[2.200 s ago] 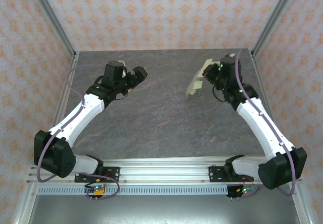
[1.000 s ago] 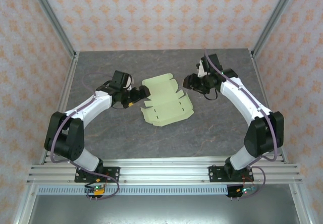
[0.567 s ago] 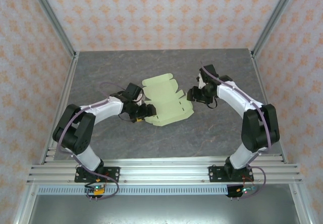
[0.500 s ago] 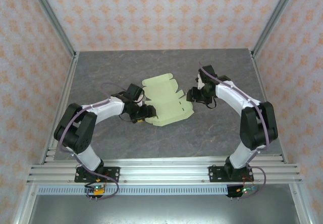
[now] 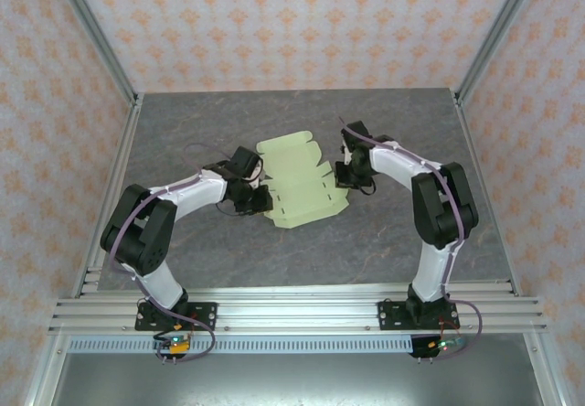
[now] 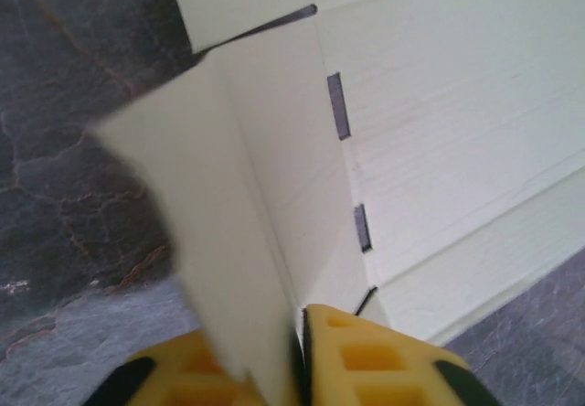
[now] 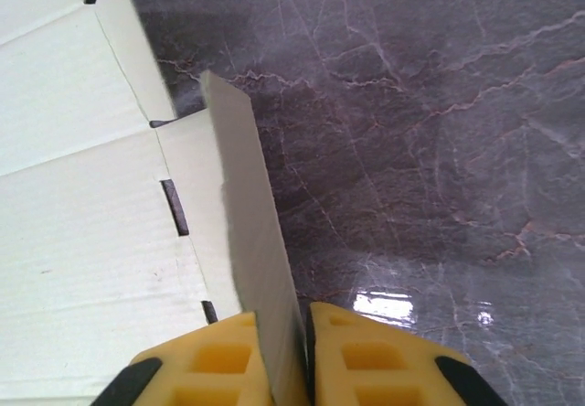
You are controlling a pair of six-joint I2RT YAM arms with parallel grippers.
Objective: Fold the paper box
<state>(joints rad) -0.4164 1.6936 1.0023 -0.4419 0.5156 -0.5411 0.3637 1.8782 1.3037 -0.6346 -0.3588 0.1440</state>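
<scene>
Yellow pads (image 6: pixel 366 365) first: left jaws, clamped shut on a raised side flap (image 6: pixel 228 241) of the paper box (image 6: pixel 457 122), thin card upright between them. Right jaws likewise, pinched closed on the opposite flap (image 7: pixel 247 214), also lifted on edge. Further out, lies flat and unfolded: pale green die-cut sheet, creased, with small slots (image 6: pixel 337 106) along the fold lines. Rests on the bench (image 5: pixel 402 232), dark marbled stone, near its middle, between left arm (image 5: pixel 187 189) and right arm (image 5: pixel 402 157), one at each side edge.
</scene>
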